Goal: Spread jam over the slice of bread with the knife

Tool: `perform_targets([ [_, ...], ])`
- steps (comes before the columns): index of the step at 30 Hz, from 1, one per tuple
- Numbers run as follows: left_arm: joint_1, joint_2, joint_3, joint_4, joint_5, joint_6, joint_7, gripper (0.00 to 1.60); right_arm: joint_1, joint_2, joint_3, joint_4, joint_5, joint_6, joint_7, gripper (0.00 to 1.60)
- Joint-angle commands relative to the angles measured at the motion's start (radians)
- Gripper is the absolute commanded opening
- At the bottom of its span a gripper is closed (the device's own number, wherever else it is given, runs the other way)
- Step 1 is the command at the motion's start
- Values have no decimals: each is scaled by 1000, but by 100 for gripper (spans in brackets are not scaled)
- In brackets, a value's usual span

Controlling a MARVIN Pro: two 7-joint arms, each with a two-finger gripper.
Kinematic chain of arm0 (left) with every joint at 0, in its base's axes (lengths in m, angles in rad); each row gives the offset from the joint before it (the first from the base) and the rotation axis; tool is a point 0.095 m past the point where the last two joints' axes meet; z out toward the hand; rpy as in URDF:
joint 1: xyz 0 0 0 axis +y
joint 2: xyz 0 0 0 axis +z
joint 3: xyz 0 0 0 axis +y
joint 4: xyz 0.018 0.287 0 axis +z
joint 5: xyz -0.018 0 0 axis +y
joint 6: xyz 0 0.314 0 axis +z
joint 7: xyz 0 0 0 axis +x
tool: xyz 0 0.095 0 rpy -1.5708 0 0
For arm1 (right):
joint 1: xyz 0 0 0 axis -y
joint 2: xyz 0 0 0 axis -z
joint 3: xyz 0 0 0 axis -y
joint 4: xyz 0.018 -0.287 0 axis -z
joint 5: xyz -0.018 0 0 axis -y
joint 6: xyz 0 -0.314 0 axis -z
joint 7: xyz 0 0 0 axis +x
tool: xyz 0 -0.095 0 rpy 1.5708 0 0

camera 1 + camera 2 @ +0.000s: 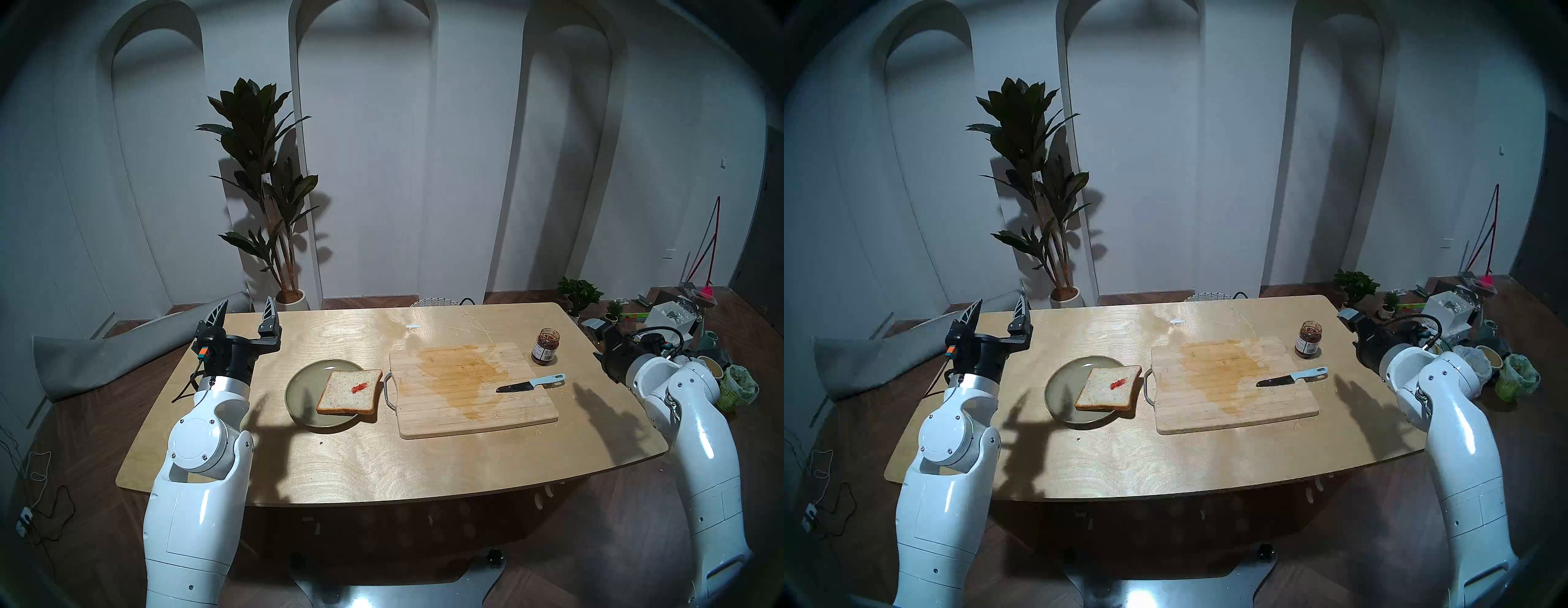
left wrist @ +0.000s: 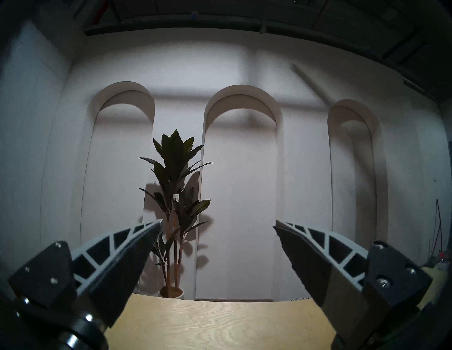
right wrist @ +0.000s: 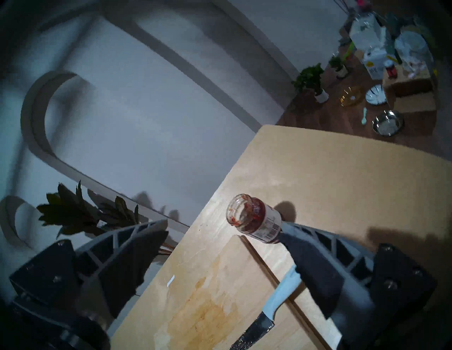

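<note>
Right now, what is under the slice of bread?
The slice of bread lies on a grey-green plate, overhanging its right rim toward the cutting board. A small red dab of jam sits on top. The plate surface beneath the slice is hidden.

In both head views the right gripper's (image 3: 223, 228) fingers are lying mostly out of sight behind its own dark wrist, showing clearly only in the right wrist view. There, the finger (image 3: 315, 266) on the claw's right is covering the end of the knife (image 3: 281, 297) handle and the foot of the jam jar (image 3: 255, 220), while the blade tip is running off the bottom edge below the claw. The jar's label print is staying too small to read.
</note>
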Motion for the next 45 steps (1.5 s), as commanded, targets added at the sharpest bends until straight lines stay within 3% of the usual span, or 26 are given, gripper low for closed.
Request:
perform_targets([
  [1,-18,22,-10,-2,38,-9,8,160,53,90,-81,-52,-192,-50,61,160],
  [2,-18,22,-10,-2,38,-9,8,160,53,90,-81,-52,-192,-50,61,160],
  [3,-23,23,-11,6,44,-11,7,160,67,98,-121,-34,-257,-74,82,160],
  [8,-33,30,-6,31,68,-8,6,160,100,97,-207,26,-396,-151,132,160],
  [10,-39,35,-3,44,79,-7,5,160,131,61,-240,72,-441,-187,150,160],
  [18,-53,36,3,67,107,-15,17,160,185,29,-282,160,-574,-277,217,160],
  [19,-54,36,4,69,110,-16,19,160,189,28,-292,175,-588,-316,227,160],
  [21,-57,42,6,76,108,-20,14,160,189,42,-314,195,-671,-337,259,160],
  [25,-63,48,10,93,116,-25,14,160,187,9,-318,218,-695,-393,291,160],
  [26,-68,48,13,103,123,-30,19,160,184,-21,-308,228,-683,-414,300,160],
  [31,-77,44,16,125,112,-34,16,160,182,-46,-312,235,-662,-468,299,160],
  [36,-82,43,15,140,101,-40,12,160,180,-53,-308,232,-647,-464,305,160],
  [45,-71,66,7,125,60,17,-30,160,177,-52,-313,229,-624,-418,303,160],
])
